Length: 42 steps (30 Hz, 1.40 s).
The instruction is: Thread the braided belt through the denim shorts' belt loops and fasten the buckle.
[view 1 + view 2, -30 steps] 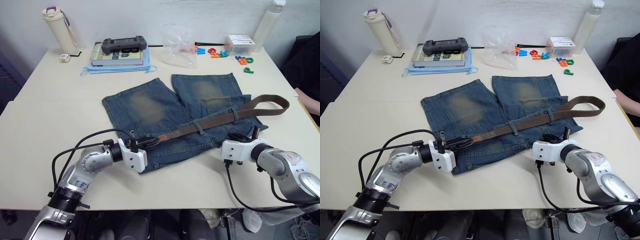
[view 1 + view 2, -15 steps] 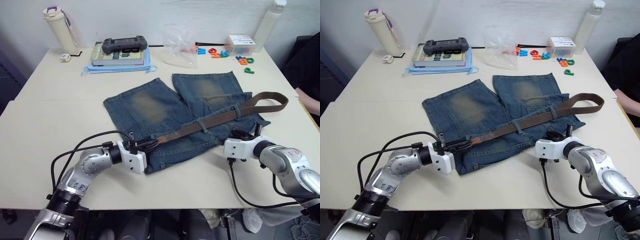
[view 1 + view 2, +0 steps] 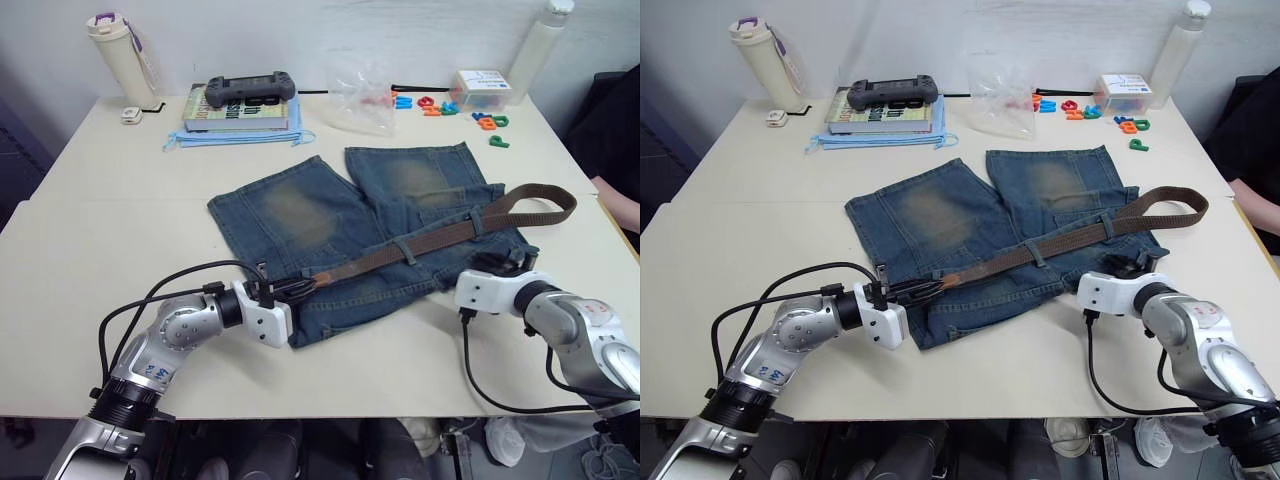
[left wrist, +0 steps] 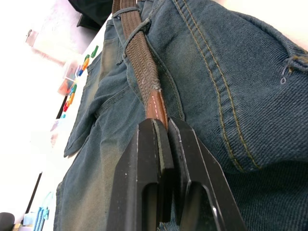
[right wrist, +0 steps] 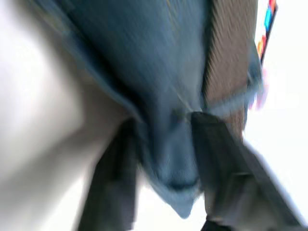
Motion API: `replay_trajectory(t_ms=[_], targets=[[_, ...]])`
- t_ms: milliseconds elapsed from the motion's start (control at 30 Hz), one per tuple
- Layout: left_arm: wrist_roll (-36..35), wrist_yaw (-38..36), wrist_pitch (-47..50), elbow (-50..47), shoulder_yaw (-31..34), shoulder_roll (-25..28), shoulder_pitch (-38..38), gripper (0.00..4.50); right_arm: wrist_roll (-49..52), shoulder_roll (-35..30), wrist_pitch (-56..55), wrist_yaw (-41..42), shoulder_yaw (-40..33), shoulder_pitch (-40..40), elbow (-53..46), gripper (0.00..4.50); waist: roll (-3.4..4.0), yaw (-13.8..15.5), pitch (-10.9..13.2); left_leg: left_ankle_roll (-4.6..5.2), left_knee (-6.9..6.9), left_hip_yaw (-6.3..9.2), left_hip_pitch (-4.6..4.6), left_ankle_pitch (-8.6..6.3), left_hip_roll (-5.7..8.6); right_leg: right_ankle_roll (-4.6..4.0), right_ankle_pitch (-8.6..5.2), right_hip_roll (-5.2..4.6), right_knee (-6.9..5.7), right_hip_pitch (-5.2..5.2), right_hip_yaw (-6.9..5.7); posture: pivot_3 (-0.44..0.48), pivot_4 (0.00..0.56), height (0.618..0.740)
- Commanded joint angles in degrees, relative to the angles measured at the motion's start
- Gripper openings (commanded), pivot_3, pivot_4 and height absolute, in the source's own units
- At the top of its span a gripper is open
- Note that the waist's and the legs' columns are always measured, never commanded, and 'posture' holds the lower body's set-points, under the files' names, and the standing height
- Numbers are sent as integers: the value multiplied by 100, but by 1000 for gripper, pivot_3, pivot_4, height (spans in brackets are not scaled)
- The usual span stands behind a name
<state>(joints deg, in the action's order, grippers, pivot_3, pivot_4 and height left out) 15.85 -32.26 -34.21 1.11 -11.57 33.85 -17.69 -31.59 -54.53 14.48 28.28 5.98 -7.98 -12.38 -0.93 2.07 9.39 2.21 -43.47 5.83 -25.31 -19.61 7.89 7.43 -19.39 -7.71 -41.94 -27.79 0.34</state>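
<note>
brown braided belt (image 3: 440, 238) lies across the denim shorts (image 3: 330, 225) on the desk (image 3: 90, 240), thru two belt loops (image 3: 403, 247). left gripper (image 4: 161, 129) fingers pinch the tan tip; right gripper (image 5: 166, 159) fingers spread round the waistband corner, grip unclear. next: pull tip level w/ waistband, steady, denim pinned so it won't bunch.

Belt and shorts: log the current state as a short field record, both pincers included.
braided belt: lies across the waistband, passing under two belt loops
belt tip: clamped in the left pincer
far end: loops past the shorts' right edge, unfastened
denim shorts: spread on the table, legs away from the robot
right pincer: fingers astride the shorts' edge, fabric between them
</note>
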Motion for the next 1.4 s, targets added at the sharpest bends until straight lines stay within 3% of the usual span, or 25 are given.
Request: replay_trajectory(t_ms=[33,67,333,500,633,700,767,1000,1100,1400], targets=[[-110,71,-25,-133,106,25,-10,0,84,-19,151,154,-446,67,-460,4078,0,-26,0,0,0,0,1,0,0,0,0,0,-2,0,1,0,150,659],[-111,72,-24,-135,110,27,-7,0,90,-23,195,202,-527,81,-555,4480,0,-36,0,-1,0,0,1,0,-1,0,0,0,-2,0,1,0,150,659],[-124,77,38,-265,213,97,40,0,1612,397,1395,1400,-1413,-230,-2009,4480,0,-51,0,-1,-1,-1,2,0,-3,0,0,2,-4,0,2,0,150,659],[-137,77,58,-317,235,134,72,0,3532,968,3629,2180,-1829,-918,-3080,4480,0,-68,0,0,0,4,2,-1,-5,0,0,2,5,5,-1,0,150,659],[-128,75,58,-362,255,138,94,0,4892,2116,6783,2250,-2021,-1752,-3695,4480,-2,-61,0,0,-1,8,3,-1,-8,-3,2,2,8,9,-5,0,150,659],[-123,72,59,-388,259,135,93,0,5316,3265,7641,2014,-2243,-1951,-3663,4480,-5,-56,-2,1,1,8,4,-1,-9,-5,3,2,8,9,-5,0,150,659],[-122,68,60,-408,255,128,88,0,5642,4124,7802,1600,-2381,-1831,-3444,4480,-13,-55,-7,-2,17,11,13,1,-11,-8,3,4,13,13,-7,0,150,659],[-116,71,19,-420,249,128,60,0,6873,5915,7802,-113,-3306,-1821,-2379,4480,-8,-77,-5,2,20,7,19,7,6,-6,6,-2,7,11,-1,0,150,659],[-99,87,-19,-427,249,130,61,0,7523,6388,7802,-903,-3675,-1957,-1900,4480,-5,-123,-4,-3,22,5,20,10,6,-6,6,0,-5,2,4,0,150,659],[5,180,38,-476,382,195,89,0,9464,6365,7802,-2831,-3898,-1869,-1094,4480,-2,-217,-4,-6,24,5,18,12,4,-9,5,0,-21,-9,8,0,150,659]])
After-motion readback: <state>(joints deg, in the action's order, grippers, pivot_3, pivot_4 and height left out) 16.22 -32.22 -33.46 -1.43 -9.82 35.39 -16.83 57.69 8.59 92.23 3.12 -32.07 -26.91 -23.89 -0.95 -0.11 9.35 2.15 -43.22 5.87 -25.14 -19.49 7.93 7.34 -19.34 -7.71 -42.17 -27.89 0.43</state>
